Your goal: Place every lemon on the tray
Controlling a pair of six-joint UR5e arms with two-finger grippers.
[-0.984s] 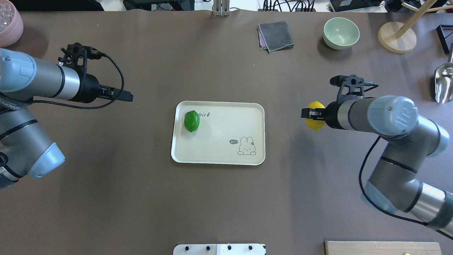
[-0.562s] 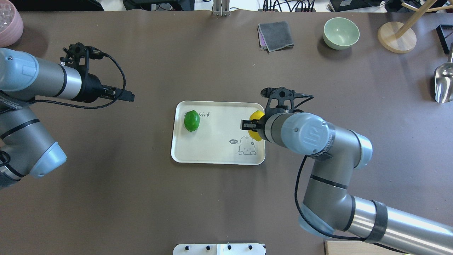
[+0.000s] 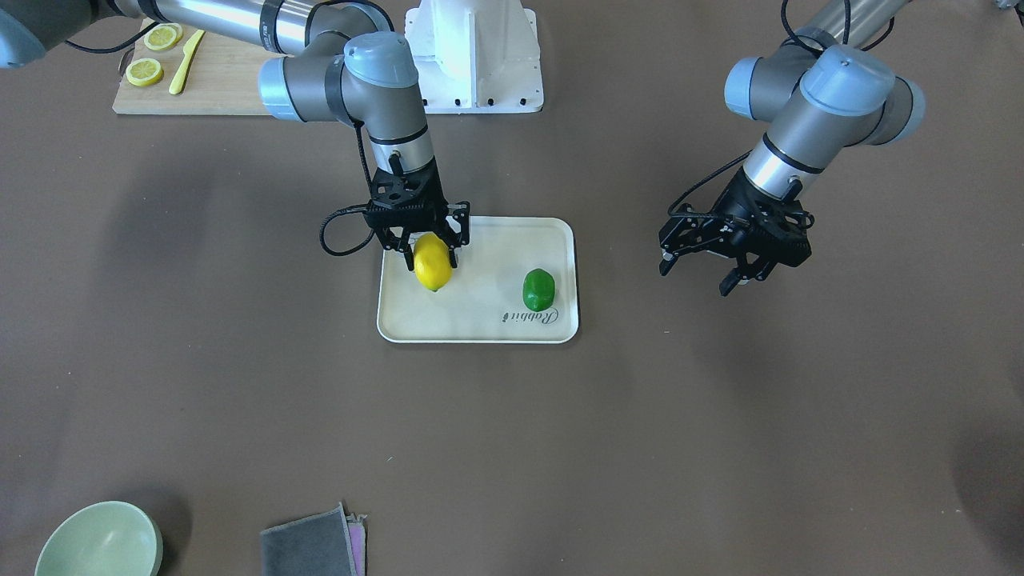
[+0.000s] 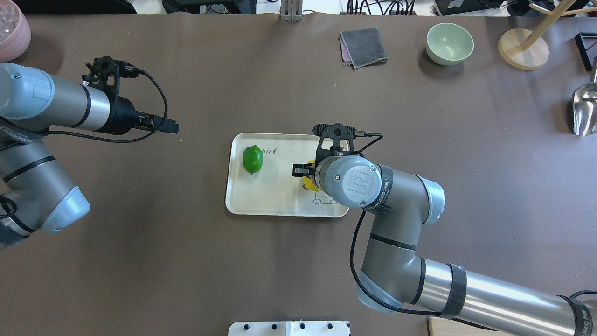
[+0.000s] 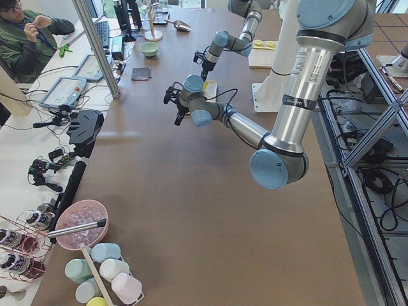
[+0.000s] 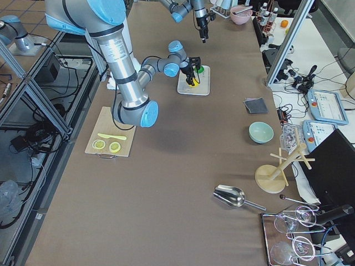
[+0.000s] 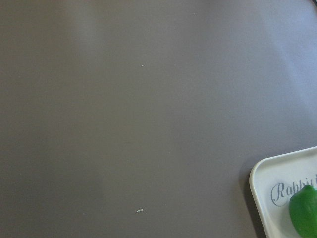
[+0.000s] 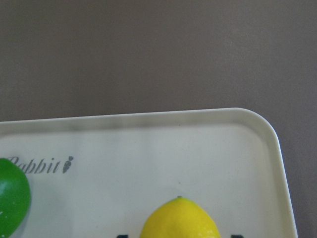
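Note:
The cream tray (image 4: 261,205) lies mid-table. The green lemon (image 4: 253,159) lies on it by the "Rabbit" script, and also shows in the front view (image 3: 538,290). My right gripper (image 3: 432,254) is opening around the yellow lemon (image 3: 433,264), low over the tray's rabbit-drawing end. I cannot tell whether the lemon touches the tray. Overhead, the wrist hides most of the yellow lemon (image 4: 307,183). The right wrist view shows its tip (image 8: 181,220) over the tray (image 8: 148,148). My left gripper (image 3: 693,280) is open and empty above the table, left of the tray.
A wooden cutting board (image 3: 224,76) with lemon slices (image 3: 145,72) and a yellow knife lies near the robot's base on its right. A green bowl (image 4: 449,43), grey cloth (image 4: 364,46), wooden stand (image 4: 522,49) and metal scoop (image 4: 585,109) are at the far right.
My right arm has carried the yellow lemon leftward, from over the bare table right of the tray to over the tray's right part. The left arm has barely moved.

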